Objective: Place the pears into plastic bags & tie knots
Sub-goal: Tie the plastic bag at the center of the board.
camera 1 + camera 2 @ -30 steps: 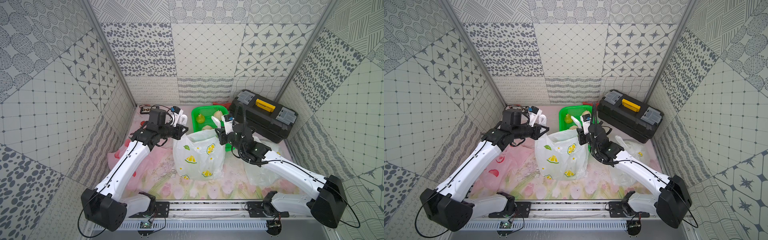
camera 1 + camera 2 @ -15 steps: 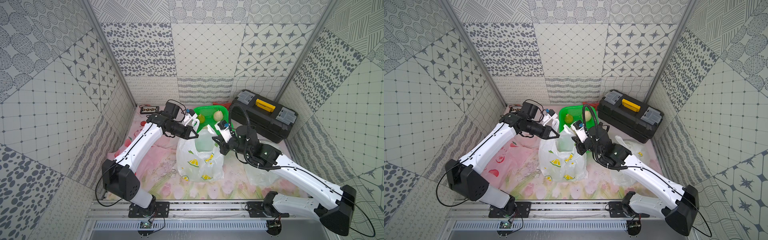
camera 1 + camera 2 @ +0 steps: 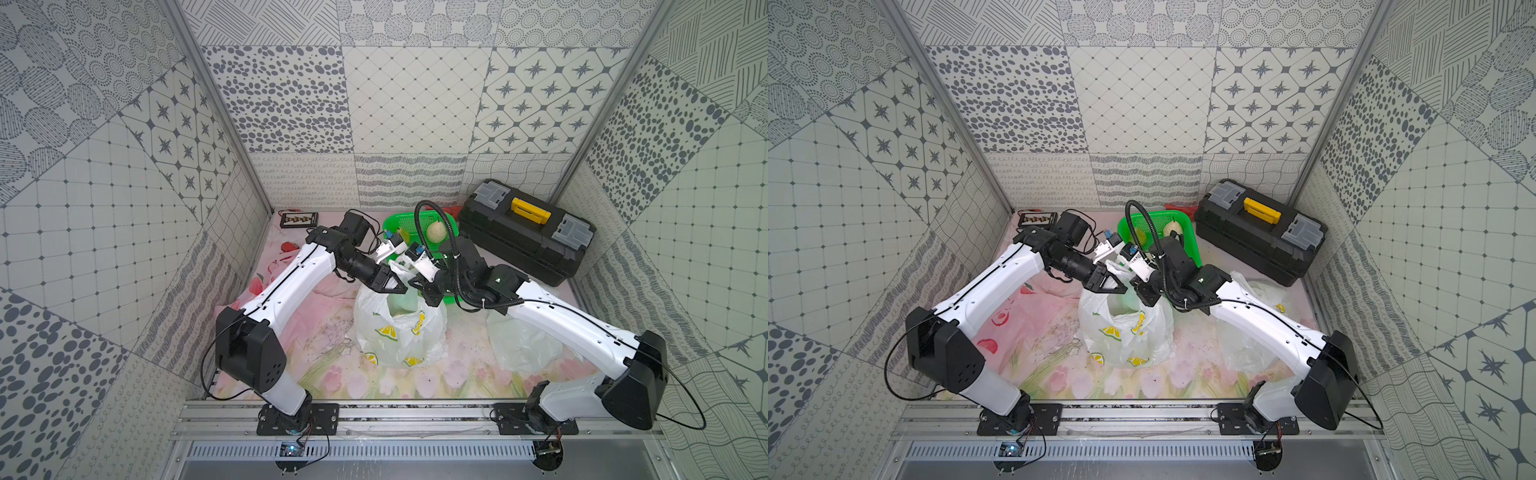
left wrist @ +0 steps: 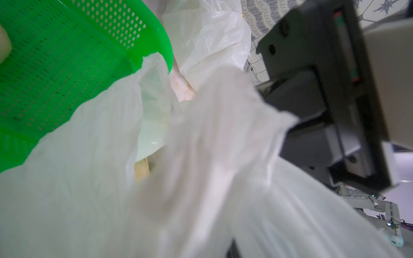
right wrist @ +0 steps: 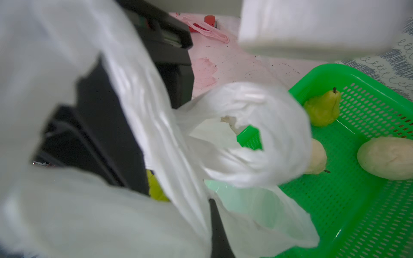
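right wrist: three pears (image 5: 323,107) unbagged in basket (image 5: 357,212) | bag (image 3: 399,332) unknotted | right tool (image 3: 426,291) clenched on bag | left tool (image 3: 390,286) state unclear

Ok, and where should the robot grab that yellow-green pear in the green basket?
Probably round the fat lower belly of the yellow-green pear, coming down from above. Its neck narrows toward the stem, so a grip there could slip. The green basket also has a raised wall close beside the pear, which blocks a sideways approach.
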{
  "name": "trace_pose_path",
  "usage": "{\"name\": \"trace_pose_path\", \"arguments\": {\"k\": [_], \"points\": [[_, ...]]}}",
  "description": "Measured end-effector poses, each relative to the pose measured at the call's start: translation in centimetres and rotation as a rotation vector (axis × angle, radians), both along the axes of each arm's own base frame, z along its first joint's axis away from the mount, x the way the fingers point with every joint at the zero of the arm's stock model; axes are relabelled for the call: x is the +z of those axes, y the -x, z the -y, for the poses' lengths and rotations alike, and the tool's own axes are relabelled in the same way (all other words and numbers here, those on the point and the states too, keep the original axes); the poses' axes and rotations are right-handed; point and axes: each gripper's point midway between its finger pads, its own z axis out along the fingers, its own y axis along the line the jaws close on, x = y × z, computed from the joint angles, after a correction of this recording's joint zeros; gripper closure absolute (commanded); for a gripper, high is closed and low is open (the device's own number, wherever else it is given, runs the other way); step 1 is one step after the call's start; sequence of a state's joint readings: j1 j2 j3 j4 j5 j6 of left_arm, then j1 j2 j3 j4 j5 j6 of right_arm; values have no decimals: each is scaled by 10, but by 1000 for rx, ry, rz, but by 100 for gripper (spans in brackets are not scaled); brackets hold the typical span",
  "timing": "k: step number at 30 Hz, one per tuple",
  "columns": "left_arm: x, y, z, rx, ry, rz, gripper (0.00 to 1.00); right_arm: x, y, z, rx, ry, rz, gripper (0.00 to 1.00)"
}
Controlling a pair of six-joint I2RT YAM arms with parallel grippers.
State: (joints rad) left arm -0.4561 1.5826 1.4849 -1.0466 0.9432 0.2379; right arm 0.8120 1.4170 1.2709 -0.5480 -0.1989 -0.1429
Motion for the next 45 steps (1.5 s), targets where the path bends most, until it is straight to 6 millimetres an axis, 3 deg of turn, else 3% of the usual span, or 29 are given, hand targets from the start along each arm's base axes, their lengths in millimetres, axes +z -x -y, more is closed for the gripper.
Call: {"name": "trace_pose_path", "arguments": {"k": [5,12,15,18,24,31,35,41,45], "points": [[7,10,-5,-14,14,44,37,0,2,-5,32,8,-18,98],[19,16,-10,-11,30,101,33,17,6,-12,66,-17,-2,100],[20,15,-11,-4,25,110,18,17,7,-13,71,-16,-1,100],[21,11,-12,11,14,115,18,15,8,-14,74,-9,-5,100],[22,3,-15,36,19,134,31,9,7,-14,67,12,-16,100],[31,-9,-13,48,72,172,35,-12,6,-10,52,73,-56,100],[29,-13,-7,41,85,161,52,-14,5,-11,47,73,-62,100],[24,-17,-4,34,84,156,82,-9,5,-11,35,42,-88,58],[23,-17,-4,32,84,158,85,11,8,-5,24,-65,-134,40]]}}
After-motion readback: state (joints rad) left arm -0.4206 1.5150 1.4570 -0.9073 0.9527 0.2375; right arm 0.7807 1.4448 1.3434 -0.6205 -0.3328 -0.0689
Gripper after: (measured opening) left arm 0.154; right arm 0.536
